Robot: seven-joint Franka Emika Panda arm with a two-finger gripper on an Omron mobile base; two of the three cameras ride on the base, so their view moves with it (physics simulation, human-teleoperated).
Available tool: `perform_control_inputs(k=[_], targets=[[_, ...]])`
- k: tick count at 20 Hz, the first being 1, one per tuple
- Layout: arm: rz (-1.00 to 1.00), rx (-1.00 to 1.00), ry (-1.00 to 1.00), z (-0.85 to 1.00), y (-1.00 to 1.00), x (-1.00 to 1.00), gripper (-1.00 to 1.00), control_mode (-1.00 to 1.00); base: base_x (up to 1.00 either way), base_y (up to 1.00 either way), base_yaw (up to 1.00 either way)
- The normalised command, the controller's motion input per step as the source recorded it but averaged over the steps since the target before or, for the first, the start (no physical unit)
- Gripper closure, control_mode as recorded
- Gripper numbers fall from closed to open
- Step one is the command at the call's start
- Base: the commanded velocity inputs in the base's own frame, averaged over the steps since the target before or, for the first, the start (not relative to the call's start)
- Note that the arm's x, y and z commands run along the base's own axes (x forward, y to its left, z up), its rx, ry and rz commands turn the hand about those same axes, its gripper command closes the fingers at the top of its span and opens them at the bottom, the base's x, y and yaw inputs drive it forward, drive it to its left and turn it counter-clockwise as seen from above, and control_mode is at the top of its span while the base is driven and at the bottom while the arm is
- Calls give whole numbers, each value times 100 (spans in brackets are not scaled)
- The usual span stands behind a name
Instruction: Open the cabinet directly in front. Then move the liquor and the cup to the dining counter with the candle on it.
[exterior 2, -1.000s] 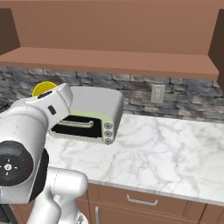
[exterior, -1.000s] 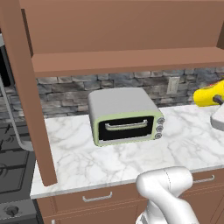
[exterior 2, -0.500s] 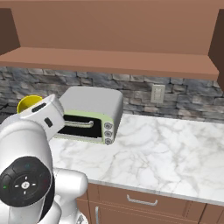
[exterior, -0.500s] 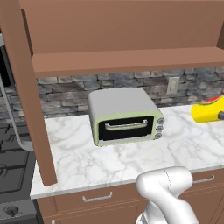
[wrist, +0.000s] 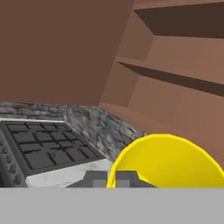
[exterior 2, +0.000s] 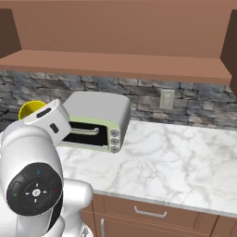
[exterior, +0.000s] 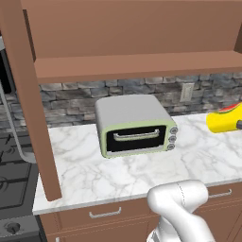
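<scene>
Gripper point(wrist: 112, 178) clamped tight on the rim of the cup point(exterior: 226, 119). Cup has dropped lower and tipped sideways since a second ago, in front of the toaster oven point(exterior: 134, 125).

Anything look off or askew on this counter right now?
One thing: the yellow cup is not standing anywhere. It lies tipped on its side in mid-air above the marble counter, the pincer shut on its rim. The toaster oven sits square with its door closed. No spills or damage visible.
</scene>
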Motion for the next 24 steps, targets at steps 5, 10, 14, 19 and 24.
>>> perform_control_inputs(k=[5, 10, 14, 19, 24], targets=[[0, 0, 0, 0, 0, 0, 100, 100, -13, -2, 1], [0, 0, 0, 0, 0, 0, 100, 100, -76, -23, 4], [0, 0, 0, 0, 0, 0, 100, 100, -95, -33, 7], [0, 0, 0, 0, 0, 0, 100, 100, -43, -23, 20], [0, 0, 0, 0, 0, 0, 100, 100, 0, -24, 39]])
